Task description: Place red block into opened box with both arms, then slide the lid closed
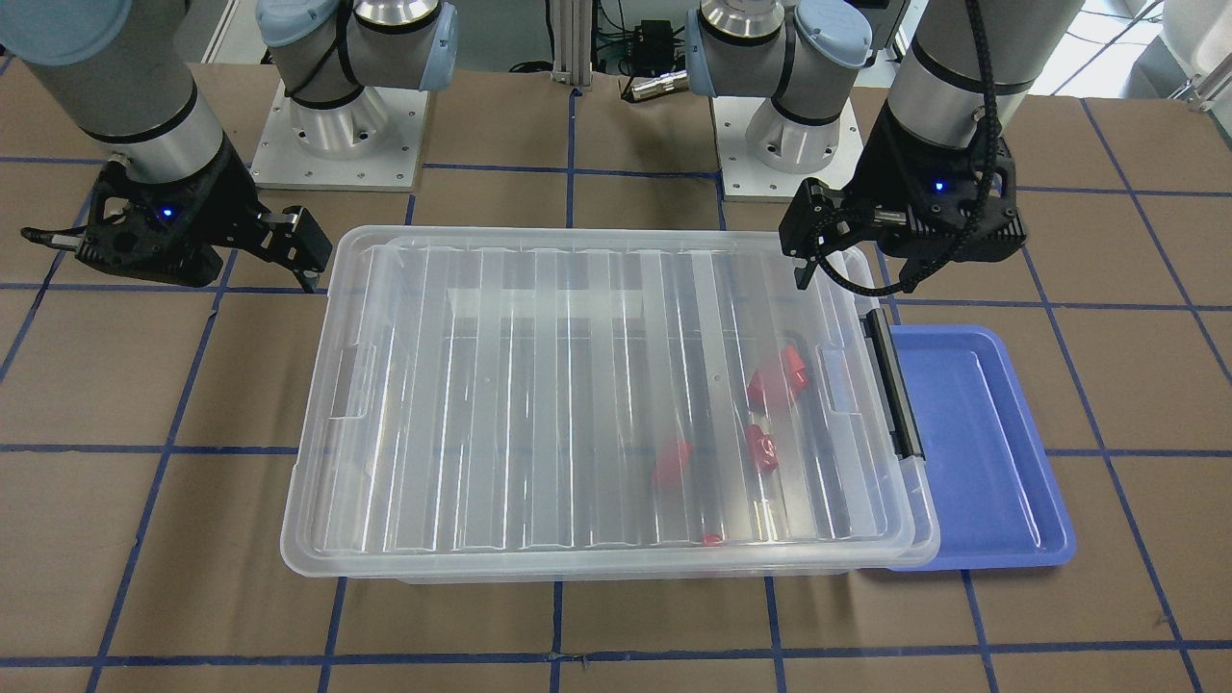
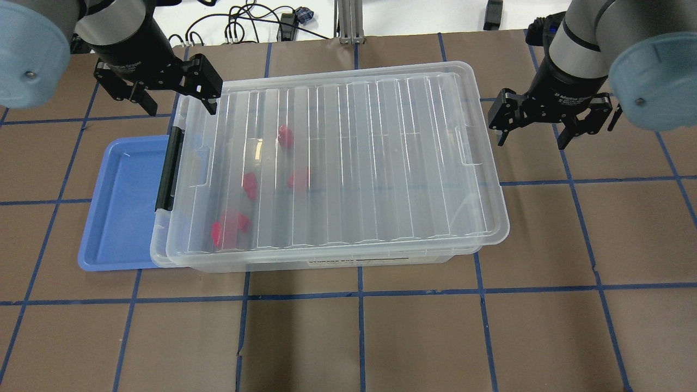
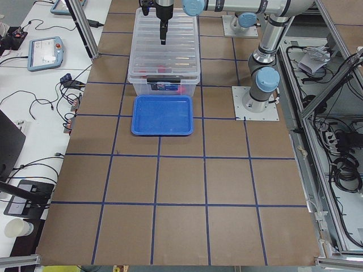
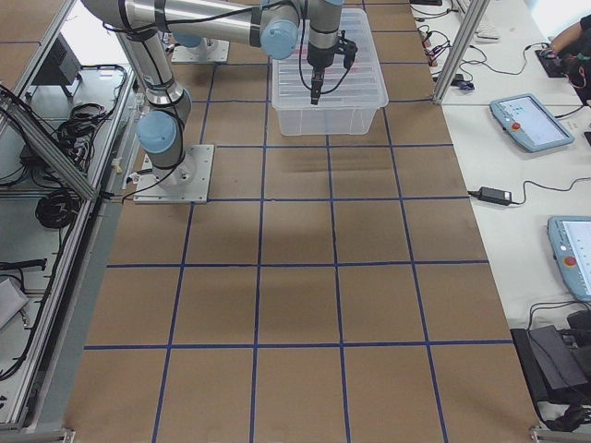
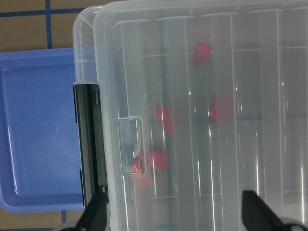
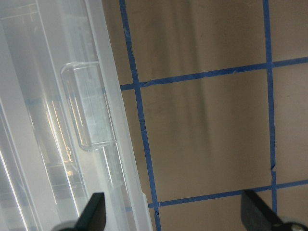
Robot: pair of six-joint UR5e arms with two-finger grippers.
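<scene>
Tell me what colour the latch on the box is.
Black; the latch shows best in the left wrist view.

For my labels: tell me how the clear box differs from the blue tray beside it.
The box is clear and larger; the blue tray is opaque and smaller. The box is deep and covered by a ribbed lid; the tray is shallow and uncovered. Red blocks lie in the box; none show in the tray. Both are rectangular and sit on the table.
</scene>
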